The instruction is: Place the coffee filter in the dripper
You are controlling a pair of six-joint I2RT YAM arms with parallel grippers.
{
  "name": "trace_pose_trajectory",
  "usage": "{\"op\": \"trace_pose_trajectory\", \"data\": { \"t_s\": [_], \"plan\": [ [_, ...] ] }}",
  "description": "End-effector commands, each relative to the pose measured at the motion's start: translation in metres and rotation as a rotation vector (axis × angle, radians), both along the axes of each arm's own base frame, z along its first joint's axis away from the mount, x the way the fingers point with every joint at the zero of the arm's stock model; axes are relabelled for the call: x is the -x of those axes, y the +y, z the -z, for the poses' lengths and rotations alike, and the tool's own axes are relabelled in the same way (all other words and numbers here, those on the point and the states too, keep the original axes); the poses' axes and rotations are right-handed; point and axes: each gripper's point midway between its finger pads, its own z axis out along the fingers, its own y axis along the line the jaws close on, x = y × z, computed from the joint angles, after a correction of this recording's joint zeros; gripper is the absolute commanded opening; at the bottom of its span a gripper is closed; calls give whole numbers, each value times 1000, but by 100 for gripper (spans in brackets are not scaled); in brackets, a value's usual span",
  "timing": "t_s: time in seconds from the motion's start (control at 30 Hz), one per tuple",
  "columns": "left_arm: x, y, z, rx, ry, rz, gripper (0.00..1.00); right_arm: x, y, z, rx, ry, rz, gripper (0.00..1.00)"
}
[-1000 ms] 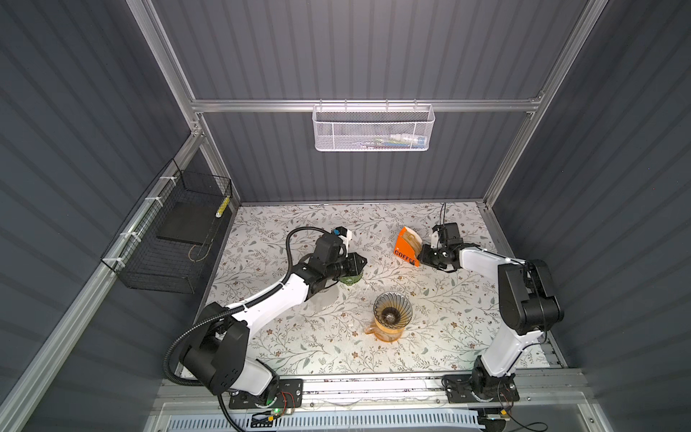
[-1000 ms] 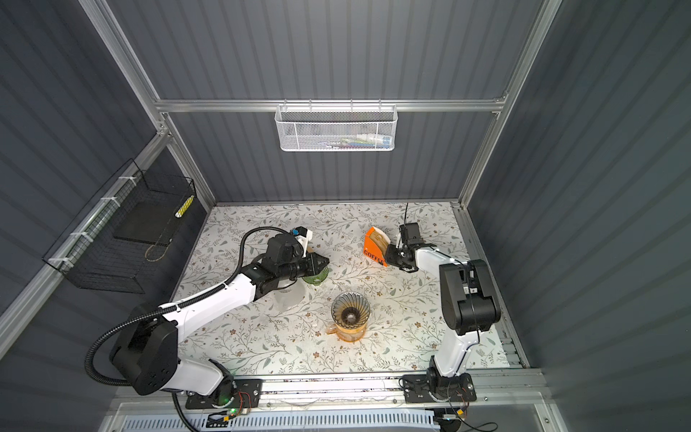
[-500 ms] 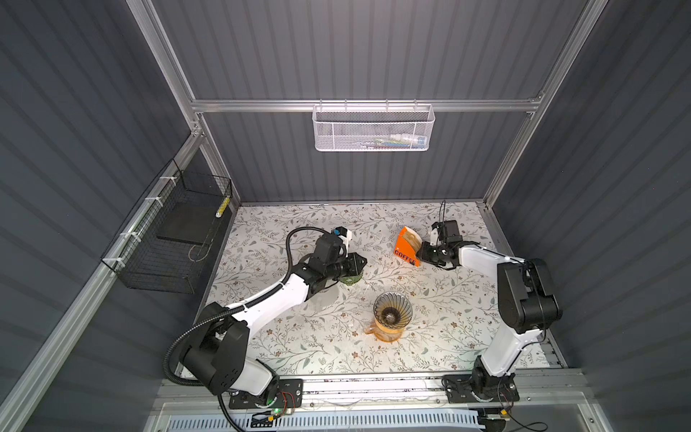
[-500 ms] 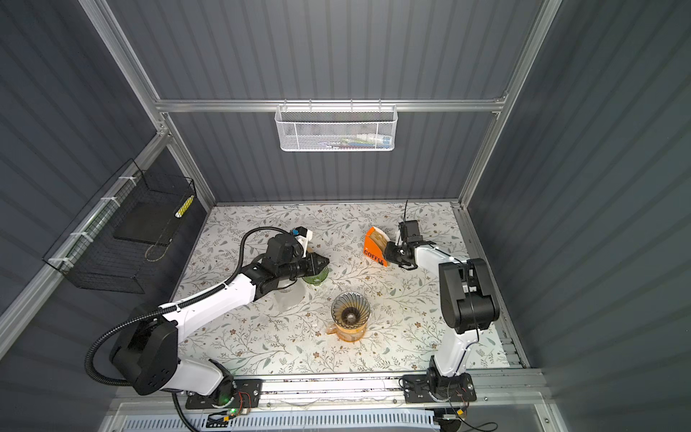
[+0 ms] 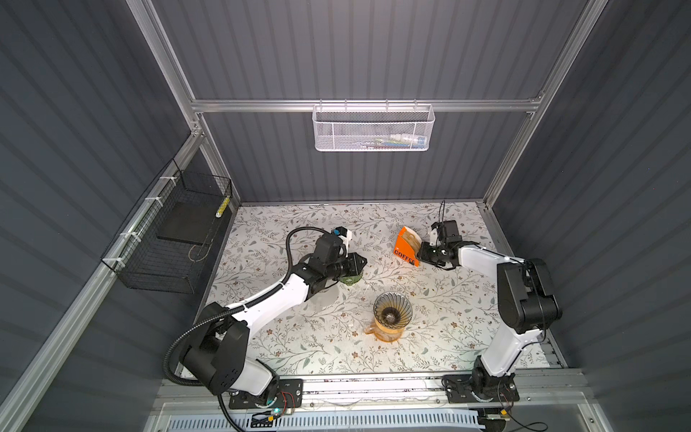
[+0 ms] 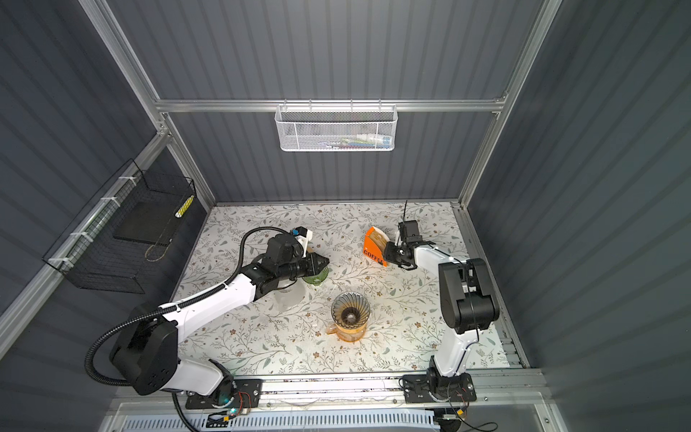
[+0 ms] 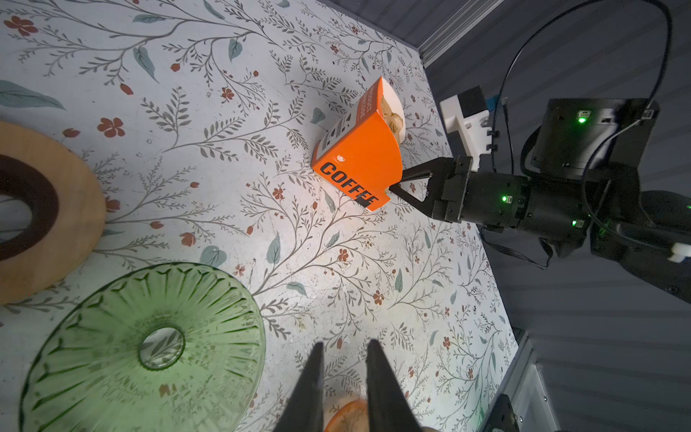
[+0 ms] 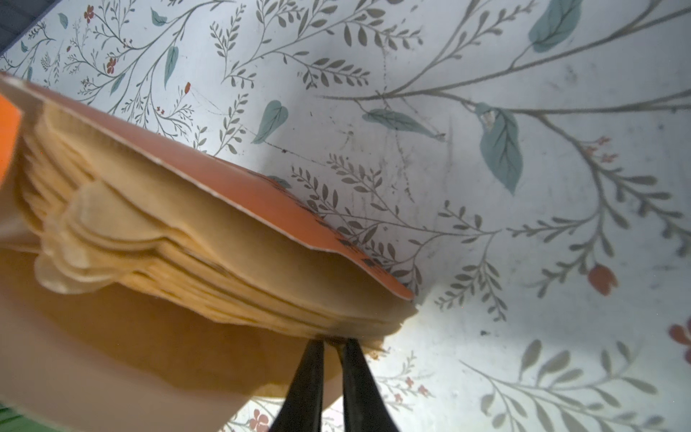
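– Right gripper [image 8: 329, 342]: jaws drawn nearly together with a thin slit between them, tips against the corner edge of the coffee filter [image 8: 179, 239] stack. Cannot tell whether a sheet is caught.

– Noted. Where does the stack sit?

– Inside the orange box [image 7: 359, 161], tilted on the counter [image 5: 430, 318] toward the back right, its open side facing that gripper. The dripper [image 5: 392, 313] stands on an amber vessel [image 5: 387, 334] near the front middle, well apart from the box. No paper in it that I can see.

– Handling?

– My judgement: thin paper, almost weightless, limp, quick to crease or tear. The sheets nest tightly, so several may come away together. Best hold is a shallow bite on the exposed rim of the outermost sheet, not deep into the stack. The box looks light too and may drag along.

– Arm pose?

– Right arm: upper link rises from the front rail, forearm reaches back and inward, low. Its gripper is angled steeply down and points into the mouth of the box.

– And the other?

– Left arm is stretched diagonally across the counter. Left gripper [image 7: 344, 344] is well above the counter by the green glass dish [image 7: 112, 336], jaws a narrow gap apart with nothing between them, pointing toward the box.
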Motion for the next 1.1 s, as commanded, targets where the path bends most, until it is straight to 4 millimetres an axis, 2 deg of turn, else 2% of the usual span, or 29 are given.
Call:
{"op": "trace_pose_trajectory", "data": {
  "t_s": [0.0, 0.2, 0.63, 0.77, 0.8, 0.83, 0.93, 1.07],
  "plan": [
    [0, 1, -1, 14, 0, 2, 22, 5, 1, 7, 4, 19, -2, 11],
    [2, 3, -1, 15, 0, -3, 22, 9, -2, 7, 16, 22, 4, 0],
    [3, 4, -3, 20, -1, -8, 22, 29, -8, -7, 25, 1, 11, 0],
    [2, 3, -5, 22, -4, -3, 22, 29, -6, -7, 20, 2, 5, 0],
    [2, 3, -5, 21, -2, -3, 22, 28, -5, -7, 16, 3, 3, 2],
    [2, 3, -5, 21, -3, -2, 22, 27, -4, -6, 12, 5, 1, 10],
    [1, 2, -6, 19, -3, 0, 22, 21, -2, -4, 5, 10, -7, 22],
    [0, 0, -6, 17, -1, 4, 22, 14, -1, 0, 8, 12, -5, 27]
  ]
}}
